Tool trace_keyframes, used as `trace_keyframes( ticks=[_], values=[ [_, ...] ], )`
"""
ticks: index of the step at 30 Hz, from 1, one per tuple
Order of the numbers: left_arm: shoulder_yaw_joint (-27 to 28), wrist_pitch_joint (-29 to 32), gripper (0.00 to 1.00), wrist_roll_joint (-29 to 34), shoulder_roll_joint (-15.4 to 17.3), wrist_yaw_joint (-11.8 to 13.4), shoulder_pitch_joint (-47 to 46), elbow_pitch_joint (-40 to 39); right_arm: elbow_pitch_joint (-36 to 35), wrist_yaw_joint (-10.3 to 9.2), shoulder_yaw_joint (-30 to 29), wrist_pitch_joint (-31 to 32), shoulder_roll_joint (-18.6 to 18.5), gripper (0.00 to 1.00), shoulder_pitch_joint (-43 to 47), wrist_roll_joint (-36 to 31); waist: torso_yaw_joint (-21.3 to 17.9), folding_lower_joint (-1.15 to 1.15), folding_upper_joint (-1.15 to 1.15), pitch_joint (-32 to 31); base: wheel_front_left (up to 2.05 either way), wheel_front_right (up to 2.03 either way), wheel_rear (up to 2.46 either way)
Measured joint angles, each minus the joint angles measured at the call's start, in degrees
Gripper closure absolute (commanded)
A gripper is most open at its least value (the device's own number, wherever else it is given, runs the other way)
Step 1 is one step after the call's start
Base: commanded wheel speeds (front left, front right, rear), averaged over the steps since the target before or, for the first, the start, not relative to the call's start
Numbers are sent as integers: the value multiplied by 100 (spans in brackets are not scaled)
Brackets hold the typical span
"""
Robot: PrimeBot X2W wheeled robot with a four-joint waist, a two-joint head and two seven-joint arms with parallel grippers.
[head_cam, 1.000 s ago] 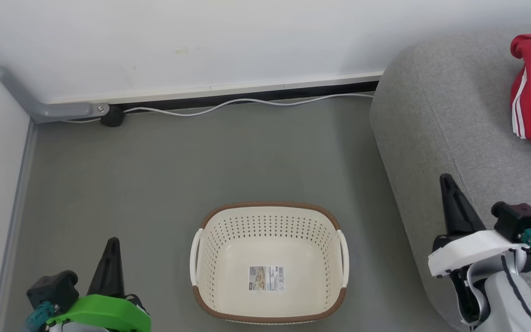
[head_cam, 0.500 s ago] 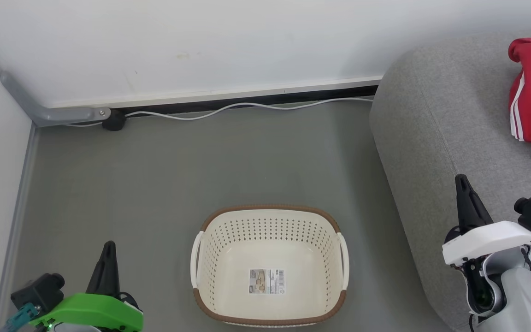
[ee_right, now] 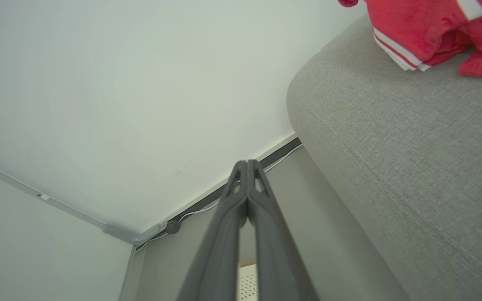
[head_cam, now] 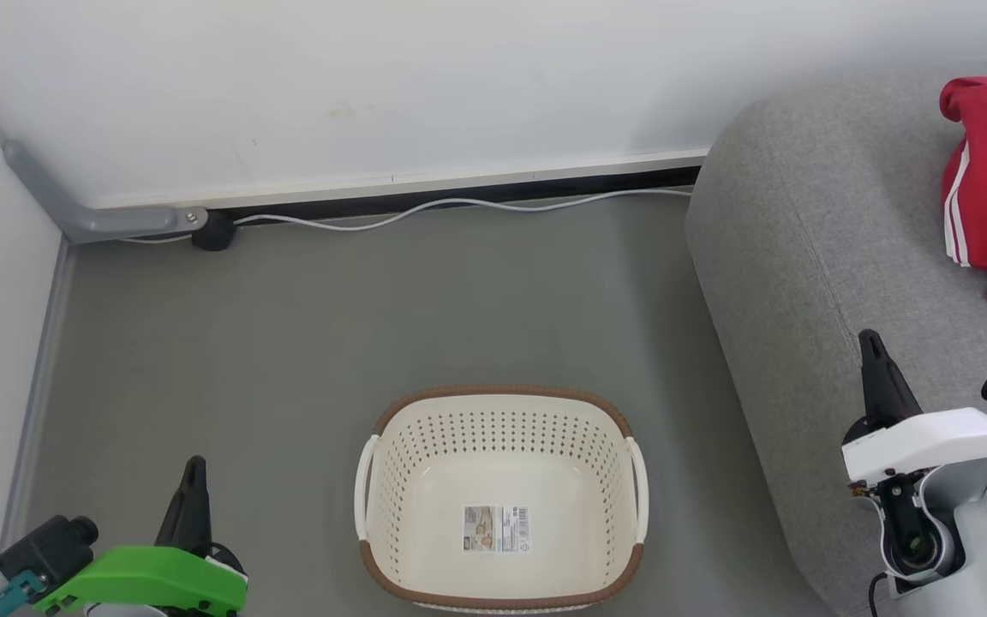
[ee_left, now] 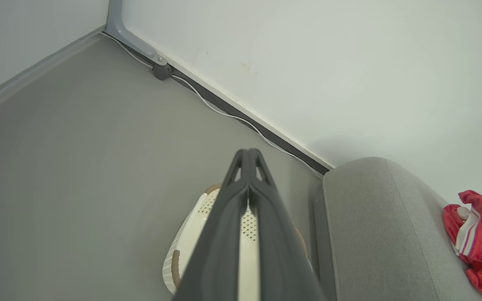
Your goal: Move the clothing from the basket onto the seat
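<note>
Left hand point(head_cam: 194, 470): fingers pressed together, gripping nothing; high over the grey floor point(head_cam: 288, 343), left of the basket point(head_cam: 502, 393)
Right hand point(head_cam: 870, 338): fingers pressed together, gripping nothing; in front of the seat's point(head_cam: 802, 257) rounded edge, well apart from the clothing point(head_cam: 986, 188)
Basket: upright on the floor between the two hands; a label sticker point(head_cam: 495, 523) on its bare bottom
Seat: grey sofa, right of the basket
Clothing: red heap with white stripes; lying on the seat at far right
Cable point(head_cam: 425, 208): white; along the foot of the wall
</note>
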Motion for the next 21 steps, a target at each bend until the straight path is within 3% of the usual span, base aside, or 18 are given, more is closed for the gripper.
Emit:
trace_keyframes(
  ticks=[21],
  values=[
    [277,345,100,-1268,-73,-193,-148,203,-8,0,-141,378,9,100,0,1627,0,0,0,-100,0,0,0]
  ],
)
